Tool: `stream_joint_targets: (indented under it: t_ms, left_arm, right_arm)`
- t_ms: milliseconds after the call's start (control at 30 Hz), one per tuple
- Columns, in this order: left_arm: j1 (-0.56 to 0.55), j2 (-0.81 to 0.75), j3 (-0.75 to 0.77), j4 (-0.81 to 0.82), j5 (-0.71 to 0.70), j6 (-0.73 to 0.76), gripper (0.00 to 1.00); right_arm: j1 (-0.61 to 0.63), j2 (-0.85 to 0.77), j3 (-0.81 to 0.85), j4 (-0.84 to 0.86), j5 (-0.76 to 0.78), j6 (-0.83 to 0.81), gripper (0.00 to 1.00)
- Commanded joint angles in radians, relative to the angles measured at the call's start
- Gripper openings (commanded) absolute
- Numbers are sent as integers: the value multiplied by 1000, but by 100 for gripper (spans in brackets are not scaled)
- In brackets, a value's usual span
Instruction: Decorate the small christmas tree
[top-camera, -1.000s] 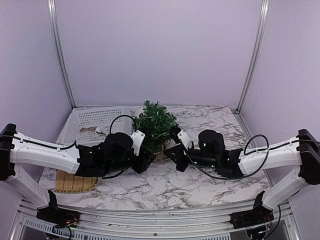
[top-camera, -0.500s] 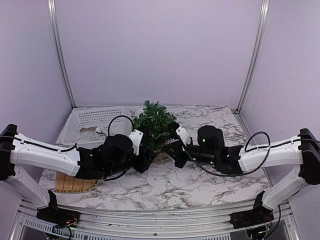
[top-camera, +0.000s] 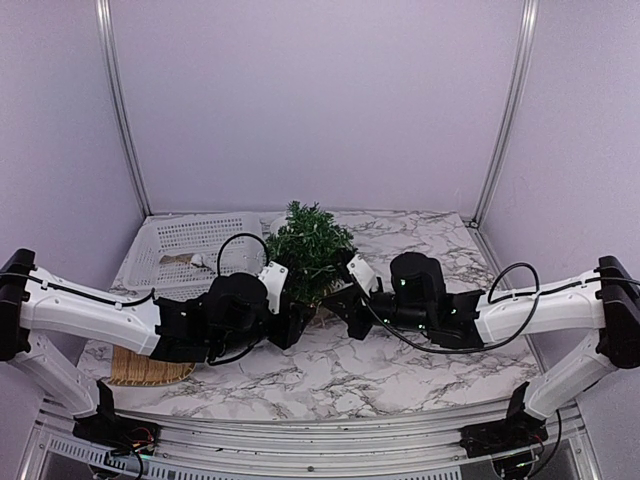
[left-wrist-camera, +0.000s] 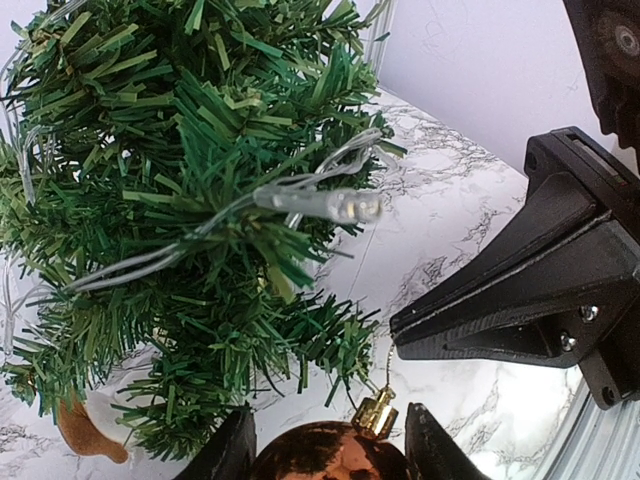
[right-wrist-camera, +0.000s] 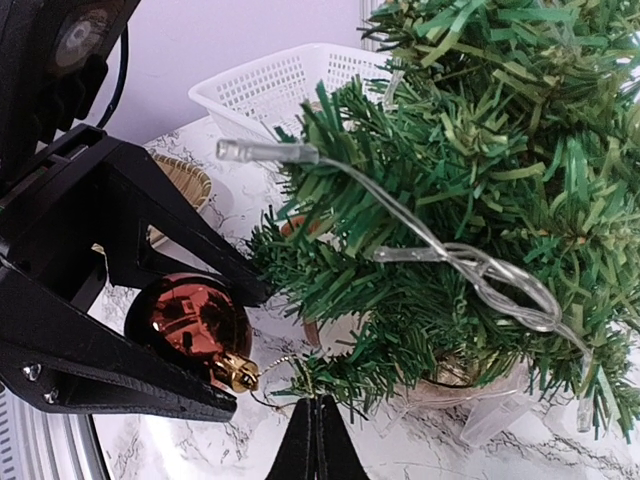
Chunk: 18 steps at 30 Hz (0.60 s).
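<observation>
A white marble-patterned worktop with grey veins (top-camera: 400, 370) carries everything. At its rear left sits a white perforated plastic basket (top-camera: 190, 240), and a flat tan woven tray (top-camera: 140, 368) lies at the front left, partly under the left arm. The small christmas tree (top-camera: 308, 245), dark green with bushy needle branches, stands upright in a round tan woven pot (top-camera: 322, 310) near the middle of the worktop. It is just right of the basket and between the two arms, which reach in low from either side.

The left end effector (top-camera: 292, 325) is at the tree's lower left, its black fingers clamped on either side of a glossy red-brown ball ornament (right-wrist-camera: 190, 315). The right end effector (top-camera: 340, 300) is at the tree's lower right with its fingers pressed together, its tip pointing at the ornament.

A clear string of small lights (left-wrist-camera: 320, 203) winds through the branches. The ornament's gold cap (right-wrist-camera: 238, 372) faces the right end effector. A thin gold wire loop (right-wrist-camera: 275, 385) runs from the cap to the right end effector's tip, though I cannot tell whether that tip pinches it
</observation>
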Motion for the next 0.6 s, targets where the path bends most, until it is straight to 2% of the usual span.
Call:
stream_joint_targets:
  t_ms: [0,567]
  left_arm:
    - [-7,20,-9,26,-38,2,31]
    - [-5,61,16,8,-139,-17,31]
  right_arm:
    - [8,12,34,-16,15,-14,0]
    - [8,57,79,-30,49,-22,0]
